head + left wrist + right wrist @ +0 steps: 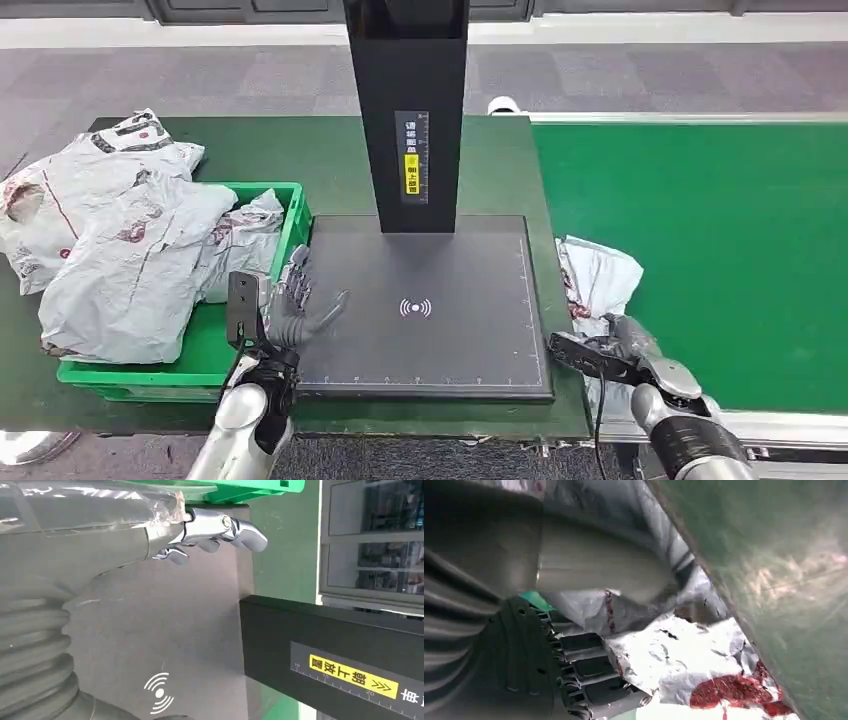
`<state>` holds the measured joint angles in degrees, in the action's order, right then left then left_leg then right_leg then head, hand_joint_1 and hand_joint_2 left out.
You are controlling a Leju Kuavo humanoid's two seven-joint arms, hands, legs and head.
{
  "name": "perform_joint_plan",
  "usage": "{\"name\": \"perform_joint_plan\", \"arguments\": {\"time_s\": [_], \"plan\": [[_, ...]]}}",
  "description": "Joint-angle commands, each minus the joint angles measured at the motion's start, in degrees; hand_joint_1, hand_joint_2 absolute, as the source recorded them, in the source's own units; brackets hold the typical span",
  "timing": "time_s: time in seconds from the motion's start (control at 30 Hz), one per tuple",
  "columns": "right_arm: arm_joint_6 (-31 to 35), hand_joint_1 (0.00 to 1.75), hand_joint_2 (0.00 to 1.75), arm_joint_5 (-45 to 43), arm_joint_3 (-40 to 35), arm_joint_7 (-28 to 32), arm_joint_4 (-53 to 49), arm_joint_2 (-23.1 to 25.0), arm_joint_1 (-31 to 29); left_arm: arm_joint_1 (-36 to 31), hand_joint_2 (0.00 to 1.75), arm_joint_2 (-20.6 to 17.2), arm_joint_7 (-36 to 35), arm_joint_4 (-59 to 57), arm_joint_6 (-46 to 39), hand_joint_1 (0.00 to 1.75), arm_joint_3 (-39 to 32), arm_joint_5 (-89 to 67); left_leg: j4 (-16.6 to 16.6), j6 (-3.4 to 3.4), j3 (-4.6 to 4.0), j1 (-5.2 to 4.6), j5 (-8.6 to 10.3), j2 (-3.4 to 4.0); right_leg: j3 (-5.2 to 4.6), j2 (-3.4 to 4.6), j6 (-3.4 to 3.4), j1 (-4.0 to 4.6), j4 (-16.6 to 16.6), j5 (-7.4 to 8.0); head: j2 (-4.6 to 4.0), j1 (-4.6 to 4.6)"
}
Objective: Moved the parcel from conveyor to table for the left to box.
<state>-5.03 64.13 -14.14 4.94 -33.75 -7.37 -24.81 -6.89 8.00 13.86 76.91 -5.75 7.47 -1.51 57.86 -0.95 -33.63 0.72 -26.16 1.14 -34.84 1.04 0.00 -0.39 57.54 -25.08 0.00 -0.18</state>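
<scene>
A crumpled grey parcel [597,278] with red print lies at the left edge of the green conveyor [720,250], beside the black scanner pad [430,330]. My right hand [612,355] is at the parcel's near end. In the right wrist view the parcel [684,665] runs between the thumb [604,562] and the dark fingers [589,675], so the hand grips it. My left hand [288,300] hovers over the pad's left edge next to the green box [130,375], fingers [215,527] spread and holding nothing.
Several grey parcels [120,240] are heaped in and over the green box on the dark green table [330,150]. A black scanner column [408,110] rises from the back of the pad. The conveyor stretches off to the right.
</scene>
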Motion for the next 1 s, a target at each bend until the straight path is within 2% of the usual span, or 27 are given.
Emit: {"name": "perform_joint_plan", "arguments": {"time_s": [0.03,0.2,0.3,0.33,0.4,0.47,0.53,0.6,0.7,0.9,1.0], "plan": [[-0.3,1.75,1.75,-1.27,-2.62,0.85,2.32,1.09,-1.48,-1.02,1.75,0.33,-0.16,-2.37,0.23,0.0,-2.37,-0.34,-0.1,0.02,0.15,0.0,-0.01,-0.06,0.16,-0.06,-0.01,0.01,-0.08,-0.02,0.0,0.0],[0.25,1.75,1.75,-1.93,-2.43,1.18,2.53,1.14,-1.42,-1.04,1.75,0.42,-0.16,-2.38,0.27,0.0,-2.54,-0.35,-0.05,-0.01,0.06,0.01,0.0,-0.02,0.05,-0.02,-0.01,0.01,-0.03,-0.02,0.0,0.0],[3.94,1.75,1.75,-6.24,1.32,3.55,-2.01,1.49,0.51,0.47,1.75,0.66,-0.11,-0.81,0.26,0.0,-3.31,-0.41,-0.07,-0.01,0.1,0.01,-0.02,-0.04,0.1,-0.03,-0.04,0.01,-0.04,-0.05,0.0,0.0],[5.01,1.75,1.75,-9.33,3.86,5.51,-5.02,2.04,1.57,1.16,1.75,0.77,-0.11,-0.23,0.15,0.0,-3.68,-0.51,-0.06,-0.04,0.08,-0.01,-0.03,-0.02,0.05,-0.01,-0.06,-0.01,-0.02,-0.06,0.0,0.0],[3.88,1.75,1.75,-21.89,12.14,11.69,-14.96,4.7,4.22,3.05,1.75,1.28,0.21,1.43,-0.51,0.0,-4.53,-0.78,-0.07,-0.05,0.06,-0.01,-0.05,0.01,0.04,0.02,-0.06,0.0,-0.03,-0.06,0.0,0.0],[1.26,1.75,1.75,-34.26,19.03,10.98,-26.1,7.79,6.64,4.09,1.75,1.89,0.57,2.09,-1.01,0.0,-5.01,-0.96,-0.08,-0.07,0.09,-0.03,-0.11,0.15,0.01,0.15,-0.08,-0.02,0.02,-0.08,0.0,0.0],[-0.45,1.75,1.75,-43.08,20.96,10.35,-36.48,9.29,10.09,4.67,1.75,2.26,0.77,2.32,-1.38,0.0,-5.2,-1.07,-0.07,-0.07,0.08,-0.05,-0.13,0.06,0.02,0.06,-0.1,-0.04,0.07,-0.13,0.0,0.0],[-0.75,1.75,1.75,-43.55,20.65,9.22,-38.67,9.23,11.1,4.67,1.75,2.32,0.81,2.24,-1.44,0.0,-5.21,-1.09,-0.03,-0.07,-0.1,-0.07,-0.14,0.05,-0.15,0.07,-0.14,-0.06,0.15,-0.16,0.0,0.0],[-0.75,1.75,1.75,-43.52,20.52,9.3,-38.79,9.23,11.53,4.55,1.75,2.32,0.81,2.23,-1.44,0.0,-5.21,-1.09,-0.07,-0.07,-0.89,-0.14,-0.04,-0.13,-0.51,-0.11,-0.13,-0.14,0.18,-0.13,0.0,0.02],[-0.59,1.75,1.75,-45.12,20.82,10.5,-37.8,9.41,11.36,4.38,1.75,2.34,0.82,2.03,-1.45,0.0,-5.26,-1.1,-0.15,-0.16,-0.28,-0.05,0.0,-0.45,-0.3,-0.41,-0.14,-0.04,0.08,-0.21,0.0,-0.02],[0.95,1.75,1.75,-49.62,21.46,12.52,-46.74,11.71,15.54,4.77,1.75,2.61,0.95,1.95,-2.15,0.0,-5.62,-1.18,-0.13,-0.15,-0.32,-0.08,0.02,-0.56,-0.27,-0.56,-0.14,-0.07,0.08,-0.22,0.0,-0.02]]}}
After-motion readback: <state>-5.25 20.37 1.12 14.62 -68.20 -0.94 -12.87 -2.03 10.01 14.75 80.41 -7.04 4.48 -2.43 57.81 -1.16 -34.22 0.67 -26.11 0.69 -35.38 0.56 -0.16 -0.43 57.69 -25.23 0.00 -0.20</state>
